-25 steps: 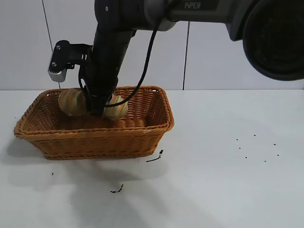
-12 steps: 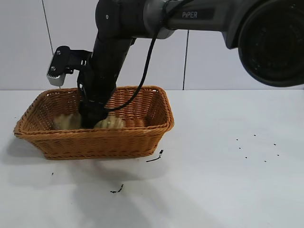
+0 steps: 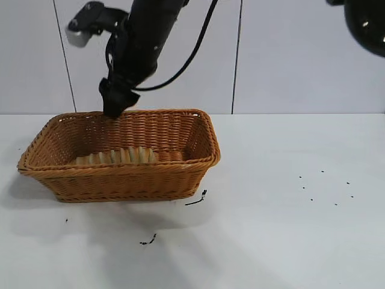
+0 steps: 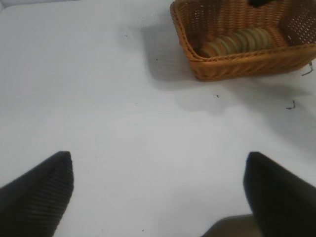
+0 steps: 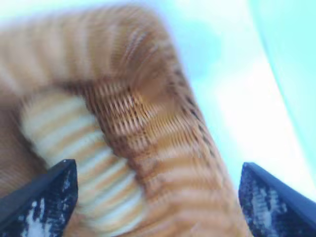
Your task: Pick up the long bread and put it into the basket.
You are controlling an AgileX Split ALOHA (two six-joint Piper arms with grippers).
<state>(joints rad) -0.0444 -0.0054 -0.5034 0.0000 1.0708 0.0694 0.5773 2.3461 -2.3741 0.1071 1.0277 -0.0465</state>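
Observation:
The long bread [image 3: 117,156], tan with orange ridged stripes, lies flat on the floor of the wicker basket [image 3: 120,180], toward its left half. My right gripper [image 3: 114,107] hangs above the basket's back rim, clear of the loaf. In the right wrist view the right gripper [image 5: 158,202] is open and empty, with the bread [image 5: 74,148] and the basket's wall [image 5: 163,123] below it. My left gripper [image 4: 158,192] is open over bare table, far from the basket [image 4: 237,66] and the bread [image 4: 239,40] inside it.
The basket stands on a white table [image 3: 289,241] with a white wall behind. Small dark scraps lie in front of the basket [image 3: 197,198] [image 3: 148,241], and fine specks [image 3: 325,186] dot the right side.
My right gripper opened and let go of the bread, which dropped to the basket's floor. The gripper then rose from inside the basket to above its back rim.

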